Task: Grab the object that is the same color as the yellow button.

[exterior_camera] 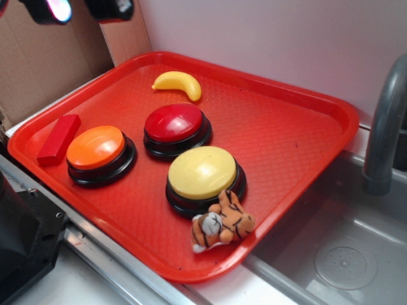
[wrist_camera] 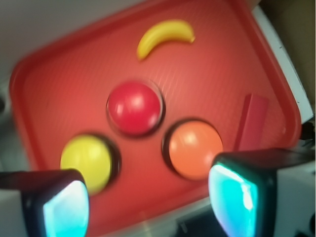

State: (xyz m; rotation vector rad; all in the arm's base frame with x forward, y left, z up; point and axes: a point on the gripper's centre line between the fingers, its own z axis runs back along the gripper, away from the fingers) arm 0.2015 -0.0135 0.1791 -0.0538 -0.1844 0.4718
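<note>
Right, one red tray (exterior_camera: 318, 108) w/ 6 things on it. L to R in the exterior view: 1 red block (exterior_camera: 58, 138) by the left rim, 1 orange button (exterior_camera: 98, 152), 1 red button (exterior_camera: 176, 128), 1 toy banana (exterior_camera: 178, 83) lying alone near the far rim, well apart from the yellow button (exterior_camera: 203, 176), then 1 plush tiger (exterior_camera: 222, 223) touching that button's base. The 3 buttons sit close together. Gripper (wrist_camera: 148, 207) is up over the tray's near-left edge, jaws spread wide, nothing btwn them. Sink (exterior_camera: 343, 254) + grey faucet (exterior_camera: 385, 121) at right.
</note>
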